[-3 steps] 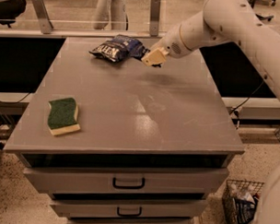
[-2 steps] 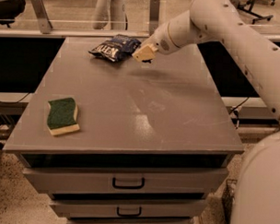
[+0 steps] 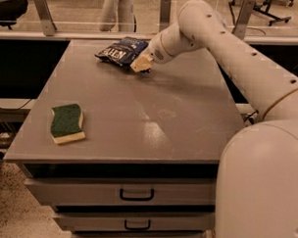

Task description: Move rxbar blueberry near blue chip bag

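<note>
1. The gripper (image 3: pixel 141 65) sits low over the far end of the table (image 3: pixel 154 116). It's right at the near-right edge of the blue chip bag (image 3: pixel 119 51), either touching it or just beside it.
2. The gripper is clamped on something. Its tip is just a pale blob from here.
3. We can't pick out the rxbar blueberry on its own. Our guess is it's tucked at or under the gripper tip, so right by the bag.
4. If so, the carry is basically done, and what's left is letting go and backing the arm off.
5. The green sponge (image 3: pixel 66 123) lies well apart at the near left and isn't involved.
</note>
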Controlling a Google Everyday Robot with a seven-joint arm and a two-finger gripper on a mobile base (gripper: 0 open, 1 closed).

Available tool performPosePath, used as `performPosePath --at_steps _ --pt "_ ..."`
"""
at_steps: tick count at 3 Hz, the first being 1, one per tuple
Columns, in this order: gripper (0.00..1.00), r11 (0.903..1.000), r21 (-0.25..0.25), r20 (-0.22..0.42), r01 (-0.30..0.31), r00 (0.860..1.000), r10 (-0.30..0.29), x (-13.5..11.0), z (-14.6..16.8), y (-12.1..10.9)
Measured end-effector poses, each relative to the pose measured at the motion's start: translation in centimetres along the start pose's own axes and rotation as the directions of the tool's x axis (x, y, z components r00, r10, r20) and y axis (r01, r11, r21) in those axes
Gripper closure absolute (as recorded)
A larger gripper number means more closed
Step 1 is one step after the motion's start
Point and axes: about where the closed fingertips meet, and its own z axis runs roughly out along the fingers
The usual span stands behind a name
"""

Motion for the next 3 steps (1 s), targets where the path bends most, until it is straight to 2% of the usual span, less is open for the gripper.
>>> performPosePath --at_steps 1,3 --pt "0.86 0.9999 0.010 -0.032 -0.006 0.999 0.006 1.0 1.5 -0.8" --pt "0.39 0.9992 0.040 -0.053 0.000 0.999 0.002 1.9 1.6 -2.2"
